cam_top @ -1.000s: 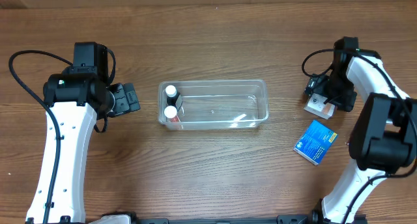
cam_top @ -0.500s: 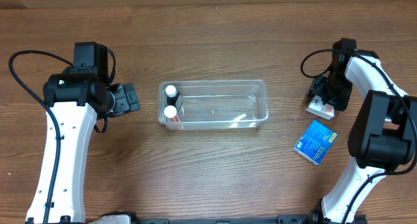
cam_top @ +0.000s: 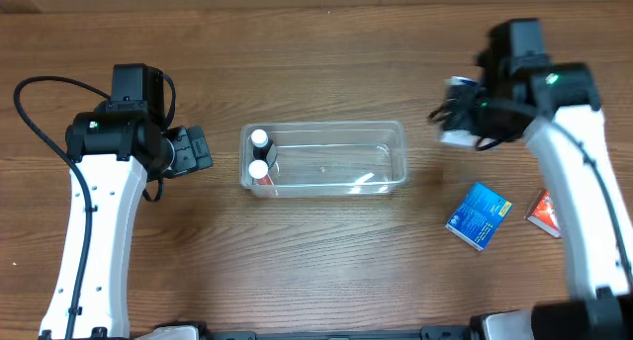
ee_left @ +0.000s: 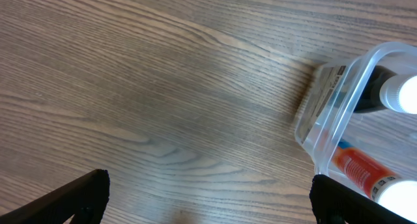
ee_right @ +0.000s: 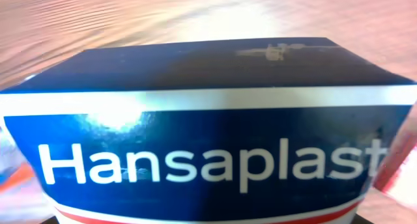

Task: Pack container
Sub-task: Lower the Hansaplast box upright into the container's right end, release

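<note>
The clear plastic container (cam_top: 326, 127) lies at the table's middle with two white-capped bottles (cam_top: 259, 153) standing at its left end. My right gripper (cam_top: 459, 125) is shut on a blue and white Hansaplast box (ee_right: 208, 120) and holds it above the table just right of the container. The box fills the right wrist view and hides the fingers. My left gripper (cam_top: 201, 149) is open and empty just left of the container. In the left wrist view its fingers (ee_left: 208, 208) sit wide apart over bare wood, with the container's corner (ee_left: 329, 97) at the right.
A blue box (cam_top: 479, 215) lies on the table to the right of the container. A small red box (cam_top: 545, 212) lies further right, near the right arm. Black cables hang at both arms.
My right gripper has lifted the Hansaplast box off the table at the far right and carried it left towards the container. The arm's swing uncovered the red box. The left arm has not moved.
</note>
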